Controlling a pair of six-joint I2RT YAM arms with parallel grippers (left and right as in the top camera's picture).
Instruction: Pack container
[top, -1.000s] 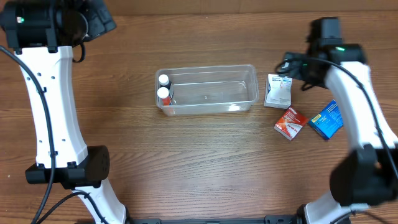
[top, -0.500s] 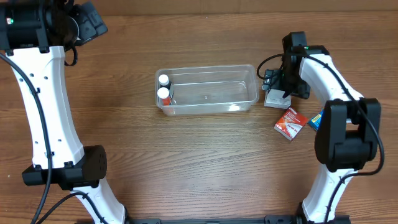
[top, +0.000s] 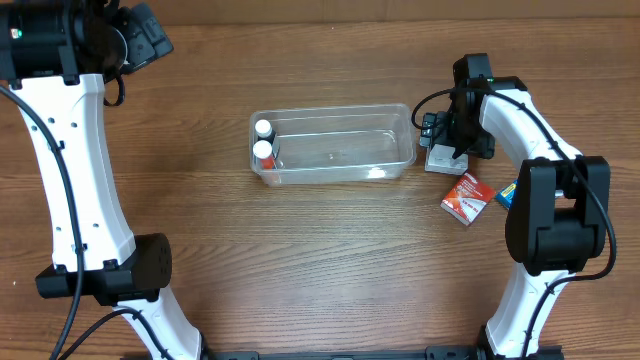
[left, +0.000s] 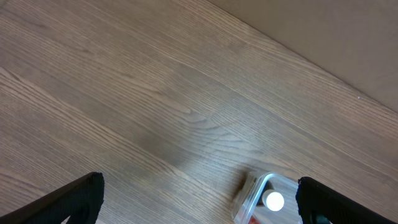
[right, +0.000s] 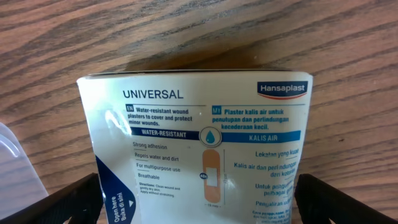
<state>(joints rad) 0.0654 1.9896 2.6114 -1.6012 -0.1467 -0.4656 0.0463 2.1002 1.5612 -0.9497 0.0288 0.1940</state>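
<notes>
The right gripper (right: 199, 202) hangs with its fingers spread to either side of the plaster box (right: 199, 143). The container (top: 340, 152) sits just beside that box, off one finger's side. The left gripper (left: 199, 200) is likewise spread wide, well apart from the container.

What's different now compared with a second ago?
The right gripper swung toward the container and came down over the white plaster box, its fingers open either side of it. The left arm drew slightly leftward. The container, its two bottles and the red box stayed put.
</notes>
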